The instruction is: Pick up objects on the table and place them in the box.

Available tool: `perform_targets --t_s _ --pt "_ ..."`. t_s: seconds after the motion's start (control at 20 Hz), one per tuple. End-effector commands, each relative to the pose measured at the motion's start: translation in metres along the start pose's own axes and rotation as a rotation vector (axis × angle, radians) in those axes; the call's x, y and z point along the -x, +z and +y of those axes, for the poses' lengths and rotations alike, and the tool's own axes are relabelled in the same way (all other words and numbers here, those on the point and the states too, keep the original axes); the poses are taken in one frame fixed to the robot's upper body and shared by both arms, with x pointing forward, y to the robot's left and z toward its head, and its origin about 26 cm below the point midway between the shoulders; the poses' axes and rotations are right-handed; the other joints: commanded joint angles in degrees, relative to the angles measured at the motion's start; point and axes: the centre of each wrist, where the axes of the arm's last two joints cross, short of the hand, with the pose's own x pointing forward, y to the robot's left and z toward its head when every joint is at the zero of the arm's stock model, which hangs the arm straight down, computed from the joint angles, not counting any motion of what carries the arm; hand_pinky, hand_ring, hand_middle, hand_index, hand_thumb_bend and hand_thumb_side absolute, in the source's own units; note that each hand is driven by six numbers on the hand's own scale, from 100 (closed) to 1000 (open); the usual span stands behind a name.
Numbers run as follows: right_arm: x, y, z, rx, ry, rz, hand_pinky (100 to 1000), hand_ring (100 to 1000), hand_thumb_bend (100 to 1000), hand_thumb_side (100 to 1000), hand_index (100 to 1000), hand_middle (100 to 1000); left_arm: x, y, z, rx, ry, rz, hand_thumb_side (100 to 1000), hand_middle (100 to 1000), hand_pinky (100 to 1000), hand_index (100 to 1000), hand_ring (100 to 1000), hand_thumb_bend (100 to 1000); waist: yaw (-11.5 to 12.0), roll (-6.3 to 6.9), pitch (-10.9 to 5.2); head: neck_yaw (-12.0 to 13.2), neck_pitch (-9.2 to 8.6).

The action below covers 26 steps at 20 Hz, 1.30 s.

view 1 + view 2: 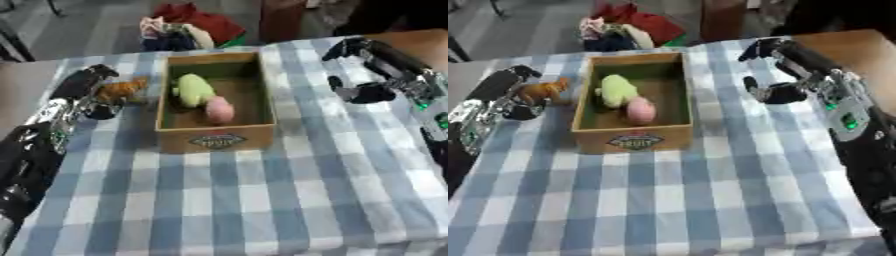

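An open wooden box (216,140) stands on the checked tablecloth at the middle back. A green soft toy (192,89) and a pink one (219,109) lie inside it. Just left of the box, a small orange-brown toy animal (122,90) sits between the fingers and thumb of my left hand (83,81), low over the cloth. My right hand (802,65) hovers to the right of the box, fingers curved and open, thumb pointing towards the box, holding nothing.
The blue-and-white checked cloth (227,200) covers the table to its front edge. A pile of red and mixed fabric (188,25) lies on the floor behind the table. A bare wooden surface (424,42) shows at the far right.
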Motion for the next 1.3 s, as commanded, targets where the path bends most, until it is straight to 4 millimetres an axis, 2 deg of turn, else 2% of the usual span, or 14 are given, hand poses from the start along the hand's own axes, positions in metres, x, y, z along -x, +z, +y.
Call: perform_targets --t_s 0.05,0.1,0.15,0.2,0.3,0.35,0.45,0.55,0.65,0.85,1.1,1.3 --pt "-0.002 -0.005 -0.017 0.024 0.026 -0.017 797 792 100 223 799 754 0.003 -0.005 0.013 -0.029 -0.014 0.008 168 703 780 831 701 229 -0.12 -0.24 -0.73 0.22 -0.61" --pt "-0.002 -0.005 -0.017 0.023 0.026 -0.017 797 792 100 223 799 754 0.003 -0.005 0.013 -0.017 -0.018 0.005 166 668 773 816 673 221 -0.15 -0.24 -0.72 0.21 -0.61" --pt "-0.002 -0.005 -0.017 0.023 0.026 -0.017 796 792 100 222 799 754 0.003 -0.005 0.012 -0.006 -0.021 0.003 162 564 752 770 596 200 -0.16 -0.24 -0.71 0.21 -0.6" --pt "-0.002 -0.005 -0.017 0.023 0.026 -0.016 797 792 100 221 799 754 0.003 -0.005 0.012 0.007 -0.025 0.0 160 532 744 750 572 192 -0.16 -0.23 -0.72 0.22 -0.58" --pt "-0.002 -0.005 -0.016 0.023 0.025 -0.015 797 792 100 220 799 754 0.003 -0.005 0.012 0.03 -0.031 -0.005 153 417 713 669 475 181 -0.11 -0.22 -0.74 0.22 -0.58" --pt "-0.002 -0.005 -0.016 0.023 0.026 -0.015 797 792 100 219 798 754 0.003 -0.005 0.013 0.034 -0.033 -0.004 148 321 687 599 398 167 -0.06 -0.22 -0.76 0.2 -0.58" --pt "-0.001 -0.004 -0.017 0.025 0.025 -0.014 797 792 100 217 798 754 0.003 -0.006 0.017 0.017 -0.029 0.008 144 224 661 518 315 137 0.06 -0.21 -0.81 0.16 -0.54" --pt "-0.001 -0.004 -0.016 0.025 0.025 -0.013 797 793 100 215 798 754 0.002 -0.007 0.021 -0.019 -0.012 0.022 144 178 650 473 273 107 0.2 -0.18 -0.87 0.12 -0.53" --pt "-0.001 -0.004 -0.016 0.024 0.025 -0.012 796 792 100 216 798 753 0.0 -0.008 0.026 -0.056 0.021 0.025 149 168 648 465 263 100 0.33 -0.14 -0.93 0.05 -0.5" --pt "-0.001 -0.003 -0.016 0.023 0.025 -0.01 796 792 100 216 797 753 -0.02 -0.013 0.056 -0.144 0.12 -0.064 160 171 654 472 265 100 0.63 -0.03 -1.1 0.0 -0.31" --pt "-0.002 -0.005 -0.013 0.015 0.021 -0.014 796 792 100 215 797 752 -0.071 -0.014 0.093 -0.173 0.185 -0.288 166 195 660 494 290 100 0.78 -0.04 -1.25 1.21 -0.11" --pt "-0.002 -0.006 -0.01 0.01 0.018 -0.016 796 792 100 215 797 752 -0.11 -0.013 0.103 -0.149 0.193 -0.424 168 206 663 504 306 100 0.73 -0.17 -1.26 2.29 -0.1"
